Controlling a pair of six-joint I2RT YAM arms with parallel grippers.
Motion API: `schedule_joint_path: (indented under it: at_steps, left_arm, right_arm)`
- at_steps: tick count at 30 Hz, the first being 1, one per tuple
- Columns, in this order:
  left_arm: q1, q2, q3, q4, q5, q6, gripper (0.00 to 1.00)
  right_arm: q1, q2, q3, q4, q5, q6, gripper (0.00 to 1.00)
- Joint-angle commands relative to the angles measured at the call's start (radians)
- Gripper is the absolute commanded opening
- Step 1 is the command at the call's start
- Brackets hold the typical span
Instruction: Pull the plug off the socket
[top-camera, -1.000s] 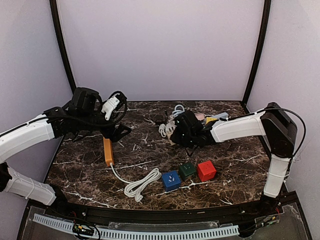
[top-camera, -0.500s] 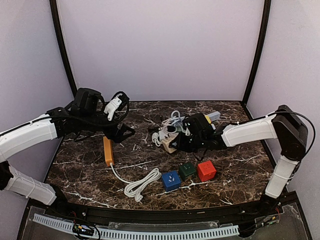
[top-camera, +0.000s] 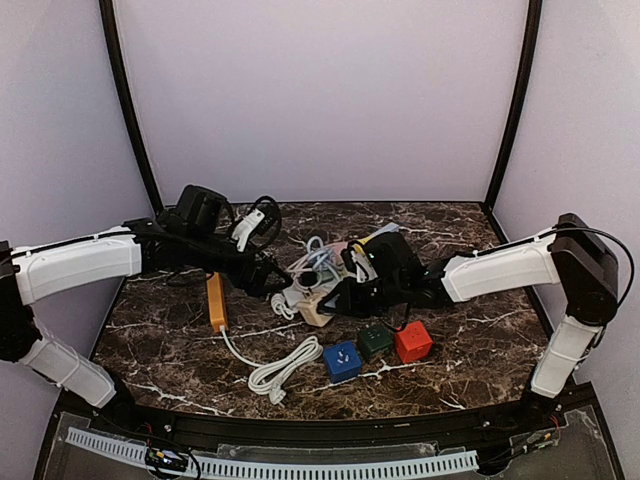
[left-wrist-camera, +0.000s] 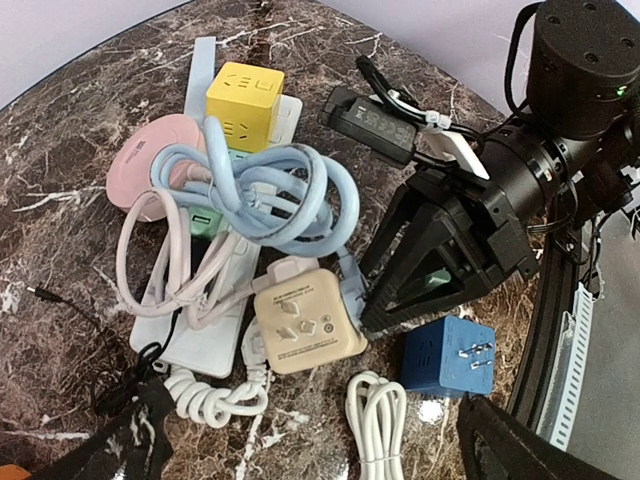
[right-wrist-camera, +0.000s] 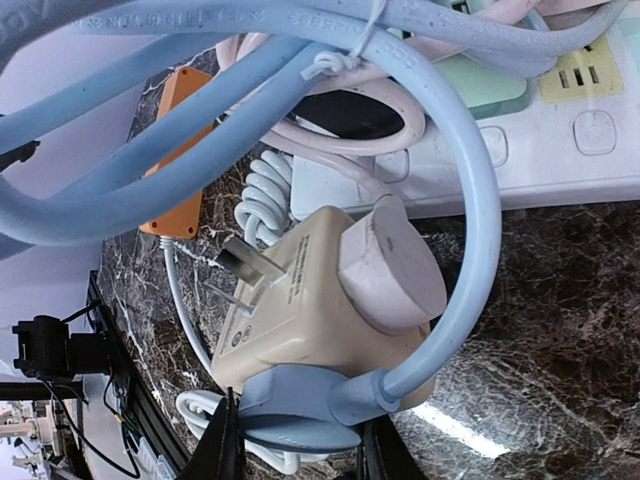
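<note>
Grips one light-blue plug (right-wrist-camera: 300, 405) in right gripper (right-wrist-camera: 300, 445), seated in one beige cube socket (right-wrist-camera: 300, 300) mid-table. Holds left gripper (top-camera: 272, 283) spread wide just beside. Three loose cubes in front: blue cube (top-camera: 342, 360), green cube (top-camera: 375, 341), red cube (top-camera: 412, 341).

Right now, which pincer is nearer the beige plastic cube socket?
Right. The right pincer is right at the beige plastic cube socket, shut on the light-blue plug seated in it; the left pincer hangs open, apart on the other side.
</note>
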Motion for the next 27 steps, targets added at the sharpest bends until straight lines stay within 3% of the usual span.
schedule_joint_path:
  at_steps: [1, 13, 18, 21, 25, 27]
  left_arm:
    - [0.005, 0.022, -0.007, 0.01, 0.019, -0.035, 1.0]
    - [0.052, 0.068, -0.006, 0.005, -0.002, -0.074, 1.0]
    - [0.06, 0.082, -0.014, 0.008, 0.01, -0.094, 1.0]
    - [0.06, 0.078, -0.03, 0.015, 0.021, -0.111, 0.9]
    - [0.059, 0.019, -0.097, 0.073, 0.012, -0.192, 0.86]
    - [0.058, -0.054, -0.164, 0.178, 0.01, -0.29, 0.87]
  right_arm:
    - [0.047, -0.013, 0.093, 0.165, -0.059, -0.054, 0.0]
    - [0.128, 0.068, 0.168, 0.132, -0.064, -0.089, 0.0]
    - [0.131, 0.028, 0.131, 0.164, -0.029, -0.079, 0.0]
    - [0.127, -0.008, 0.117, 0.163, 0.02, -0.067, 0.0]
    - [0.105, -0.029, 0.1, 0.167, 0.026, -0.015, 0.0]
    - [0.092, -0.034, 0.07, 0.208, 0.005, 0.018, 0.0]
